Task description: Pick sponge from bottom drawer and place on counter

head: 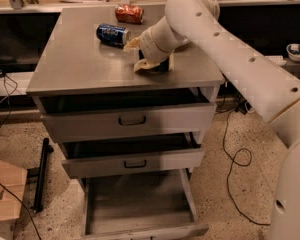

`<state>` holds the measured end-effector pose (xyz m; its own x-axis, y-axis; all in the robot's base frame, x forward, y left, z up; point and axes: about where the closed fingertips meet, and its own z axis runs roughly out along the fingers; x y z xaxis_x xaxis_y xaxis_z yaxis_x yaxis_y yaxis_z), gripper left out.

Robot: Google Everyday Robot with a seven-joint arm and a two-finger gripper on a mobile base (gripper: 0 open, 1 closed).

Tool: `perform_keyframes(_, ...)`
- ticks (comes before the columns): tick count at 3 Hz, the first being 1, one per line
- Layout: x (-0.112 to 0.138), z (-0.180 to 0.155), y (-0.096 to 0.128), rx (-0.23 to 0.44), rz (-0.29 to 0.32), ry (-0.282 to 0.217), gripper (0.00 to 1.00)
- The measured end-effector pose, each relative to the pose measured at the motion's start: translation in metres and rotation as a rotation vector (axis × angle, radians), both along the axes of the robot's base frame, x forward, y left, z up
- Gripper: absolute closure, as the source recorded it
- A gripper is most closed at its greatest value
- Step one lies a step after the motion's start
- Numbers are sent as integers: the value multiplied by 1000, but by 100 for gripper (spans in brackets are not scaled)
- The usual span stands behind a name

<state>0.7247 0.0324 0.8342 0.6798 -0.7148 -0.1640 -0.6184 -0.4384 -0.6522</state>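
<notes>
Counter (pixel 75 71) lies open front-left, gripper (pixel 155 67) at sponge (pixel 159 64) right-centre.

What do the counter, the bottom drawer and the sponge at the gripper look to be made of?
Counter: brushed grey metal, by its dull streaky sheen. Bottom drawer: seemingly the same grey sheet metal, with thin walls and a matte bare floor. Sponge: a near-black matte block at the gripper, down on the counter; probably foam, but its texture is unclear.
</notes>
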Motion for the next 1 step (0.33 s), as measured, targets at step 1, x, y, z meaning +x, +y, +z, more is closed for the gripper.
perform_keyframes(1,0,0,0,0,0,0,0)
